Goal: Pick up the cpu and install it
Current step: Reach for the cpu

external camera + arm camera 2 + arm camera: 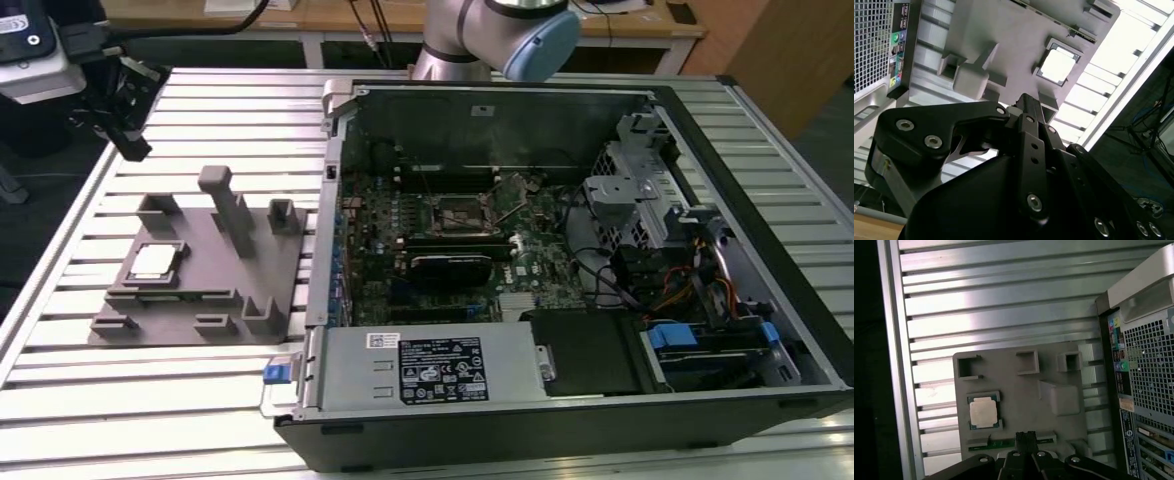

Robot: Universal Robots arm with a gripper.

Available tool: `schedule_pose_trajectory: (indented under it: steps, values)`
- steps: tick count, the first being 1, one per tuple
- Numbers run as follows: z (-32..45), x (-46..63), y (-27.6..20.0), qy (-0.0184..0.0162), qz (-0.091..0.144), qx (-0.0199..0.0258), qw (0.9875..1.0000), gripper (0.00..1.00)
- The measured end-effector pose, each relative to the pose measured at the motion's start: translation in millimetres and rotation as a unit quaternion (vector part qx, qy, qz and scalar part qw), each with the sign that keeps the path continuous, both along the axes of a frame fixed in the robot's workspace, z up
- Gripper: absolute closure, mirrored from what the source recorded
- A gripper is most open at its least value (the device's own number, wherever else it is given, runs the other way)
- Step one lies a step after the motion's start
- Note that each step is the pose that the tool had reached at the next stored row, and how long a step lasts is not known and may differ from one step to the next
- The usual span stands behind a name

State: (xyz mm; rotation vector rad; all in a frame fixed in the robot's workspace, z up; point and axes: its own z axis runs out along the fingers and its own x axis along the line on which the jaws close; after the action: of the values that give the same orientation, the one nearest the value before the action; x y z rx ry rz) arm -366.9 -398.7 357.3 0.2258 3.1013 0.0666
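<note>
Over the far part of the slatted aluminium desk [200, 100], toward the exterior view's left, the black linkage-fingered gripper [131, 148] hung in the air, pointing down at a slight tilt and touching nothing. Its silver-grey jointed arm [487, 30], with a pale blue cap on one joint, rose at the desk's far side behind the case. In both wrist views the gripper [1026, 436] [1025, 100] had its fingertips drawn together, with nothing held between them. Below it lay the flat grey plastic fixture plate [214, 270] [1014, 395] [1019, 45], which carried several raised grey blocks and open-sided pockets. The small flat square cpu [154, 262] [983, 411] [1058, 65], with a silvery-white metal top and a thin darker rim, lay flat, metal face up, inside a square framed recess of that plate. It sat on the side of the plate away from the case, apart from the gripper and untouched. Just beside the plate, toward the exterior view's right, the open black and grey metal computer case [494, 125] lay on its side on the desk. Its perforated rear panel [1149, 365] [874, 40] faced the arm's cameras. Inside the case, on the green motherboard, the black square socket frame [461, 212] lay well apart from the cpu.
</note>
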Motion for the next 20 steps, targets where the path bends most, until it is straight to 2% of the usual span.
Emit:
schedule_pose_trajectory:
  steps: [12,20]
  values:
    - [-16.2,-7.7,0.6,0.0000,-0.001,0.0000,1.0000,0.89]
    - [-30.5,-11.6,1.5,0.0000,-0.002,0.0000,1.0000,0.89]
